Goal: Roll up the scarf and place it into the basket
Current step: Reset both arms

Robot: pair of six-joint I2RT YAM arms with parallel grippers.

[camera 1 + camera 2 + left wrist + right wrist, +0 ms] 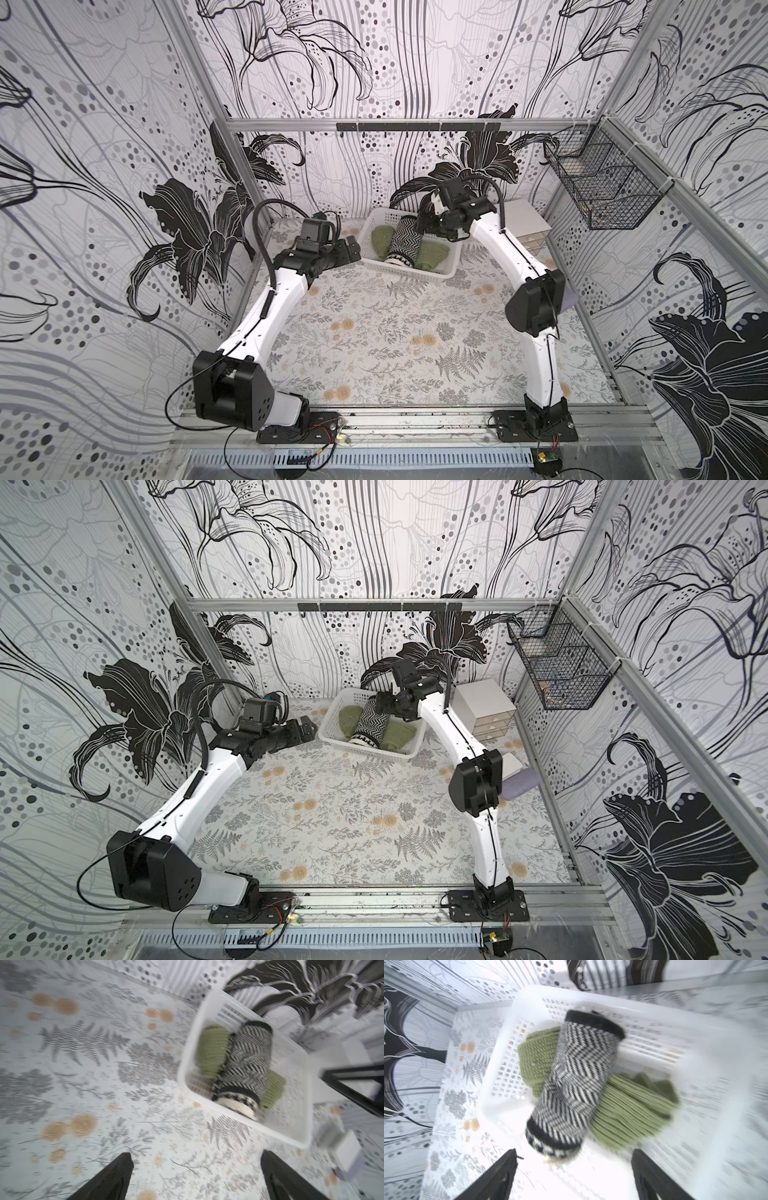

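Knitted scarf [571,1084], perforated plastic basket [508,1076]

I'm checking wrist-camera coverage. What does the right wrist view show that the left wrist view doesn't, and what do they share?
Only the right wrist view: the right gripper, open, above the basket. Only the left wrist view: the left gripper, open over tablecloth beside the basket, plus a blurred white box. Both: the basket holding the rolled black-and-white scarf, which lies across green knitwear.
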